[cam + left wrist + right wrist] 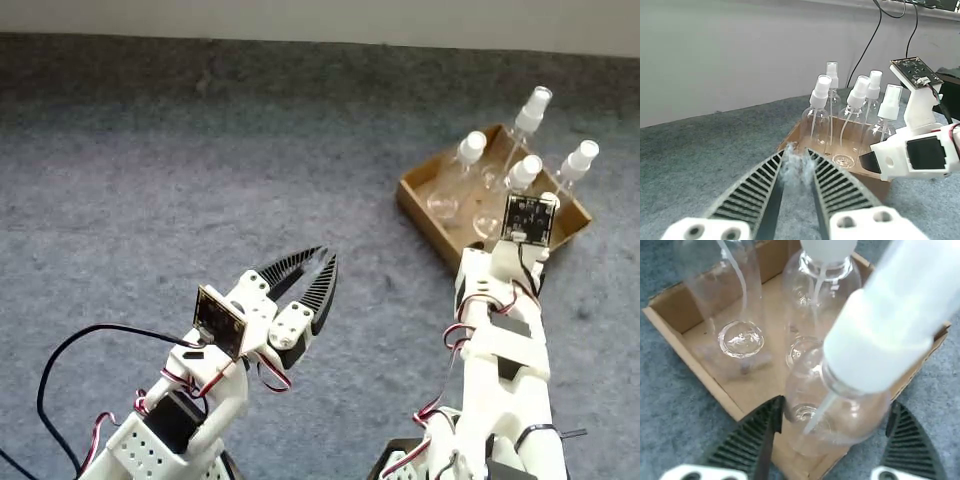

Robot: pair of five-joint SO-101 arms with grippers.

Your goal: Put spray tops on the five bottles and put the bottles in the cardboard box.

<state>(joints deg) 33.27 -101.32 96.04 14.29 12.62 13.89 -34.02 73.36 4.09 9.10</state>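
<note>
Over grey carpeted tabletop (200, 150), had the right gripper (835, 407) above the cardboard box (425, 212) at the far right, open around the fifth bottle (850, 415), one jaw clear of each side of the clear body. Found its spray top (885, 330) already fitted. Had the bottle loose, with its long axis close to upright, top toward the wrist camera, base low in the box's near corner, squarely between the jaws and off to neither side.

Judged the coming move a drawing back from the bottle, with the near wall of the box, just beside the base, as the one edge to miss.

Showed four other capped bottles (524, 172) standing farther in, close beside the fifth one; could not tell touching from apart.

Had the left gripper (322, 262) well apart at the near left, tips pinched together on nothing, aimed far and right toward the box. Made the right arm plainly the nearer of the two to the box.

Judged the task close to done: five tops on, all five bottles in the box.
</note>
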